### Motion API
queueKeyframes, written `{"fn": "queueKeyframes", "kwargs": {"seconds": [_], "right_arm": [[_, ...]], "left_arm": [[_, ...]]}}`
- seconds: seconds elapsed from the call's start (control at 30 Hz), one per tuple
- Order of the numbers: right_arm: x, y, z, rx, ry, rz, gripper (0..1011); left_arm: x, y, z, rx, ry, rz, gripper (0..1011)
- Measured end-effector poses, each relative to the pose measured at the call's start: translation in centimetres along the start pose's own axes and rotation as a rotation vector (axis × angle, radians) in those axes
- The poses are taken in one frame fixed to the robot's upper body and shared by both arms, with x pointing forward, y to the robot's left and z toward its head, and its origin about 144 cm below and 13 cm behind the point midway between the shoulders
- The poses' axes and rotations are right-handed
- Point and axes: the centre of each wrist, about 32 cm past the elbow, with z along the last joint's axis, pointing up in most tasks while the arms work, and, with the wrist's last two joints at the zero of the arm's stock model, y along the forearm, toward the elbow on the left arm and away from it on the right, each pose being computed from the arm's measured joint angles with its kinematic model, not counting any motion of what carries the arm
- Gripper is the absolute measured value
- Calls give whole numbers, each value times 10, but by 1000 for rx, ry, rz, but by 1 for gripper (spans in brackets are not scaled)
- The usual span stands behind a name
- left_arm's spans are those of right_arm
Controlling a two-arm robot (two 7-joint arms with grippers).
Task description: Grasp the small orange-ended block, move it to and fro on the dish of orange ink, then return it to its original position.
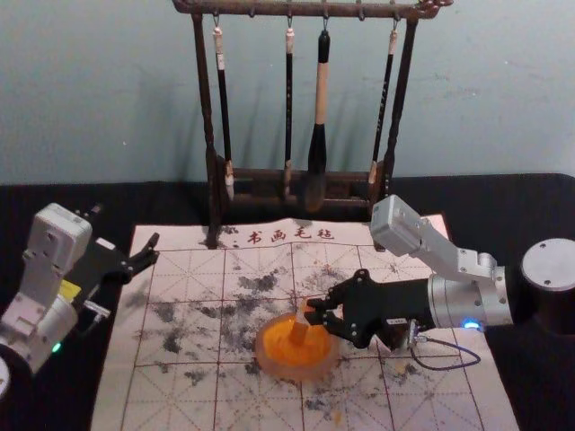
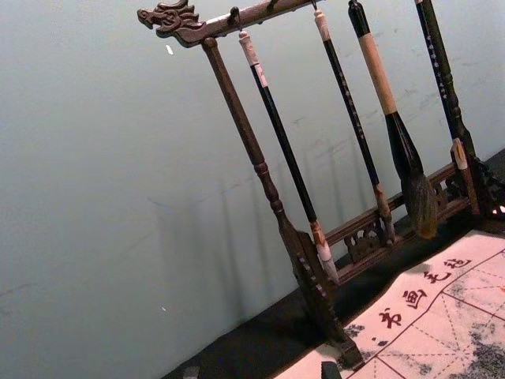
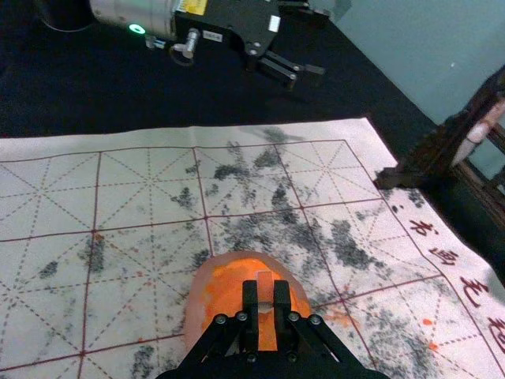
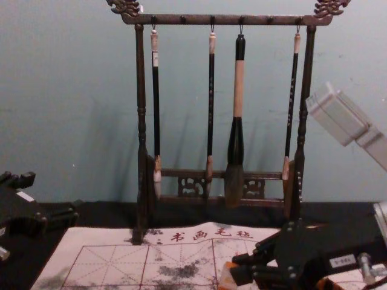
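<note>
Block [image 1: 299, 330], head view: clasped near its top by the right pincer [image 1: 314, 312], over the dish [image 1: 263, 361].
Left pincer [image 1: 155, 248], head view: parked beside the mat [image 1: 117, 395], fingers spread.
Brush rack [image 2: 251, 142], left wrist view: seen beyond parted fingertips.
Block, right wrist view: clamped between both fingertips.
Block, chest view: held tilted.

Calligraphy workspace: carved rack [image 4: 141, 78], hanging brushes [image 4: 239, 90], gridded mat [image 1: 148, 395] with printed characters and dark smudges, dish of orange ink [image 1: 261, 355], plain wall [image 1: 90, 90]. Home, lab or studio: can't tell.
</note>
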Motion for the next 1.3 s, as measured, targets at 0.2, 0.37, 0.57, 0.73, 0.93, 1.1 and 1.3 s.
{"fn": "queueKeyframes", "kwargs": {"seconds": [0.2, 0.37, 0.57, 0.73, 0.93, 1.1, 1.3], "right_arm": [[2, -3, -2, -6, 3, -16, 84], [3, -9, -4, -10, 5, -27, 84], [0, -14, -4, -11, -1, -26, 84], [-5, -16, -5, -10, -4, -17, 84], [-10, -18, -5, -4, -7, 0, 84], [-13, -16, -4, -1, -8, 16, 84], [-16, -13, -3, 2, -14, 34, 84]], "left_arm": [[0, 0, 0, 0, 0, 0, 1001], [0, 0, 0, 0, 0, 0, 1001], [0, 0, 0, 0, 0, 0, 1001], [0, 0, 0, 0, 0, 0, 1001], [0, 0, 0, 0, 0, 0, 1001], [0, 0, 0, 0, 0, 0, 1001], [0, 0, 0, 0, 0, 0, 1001]]}}
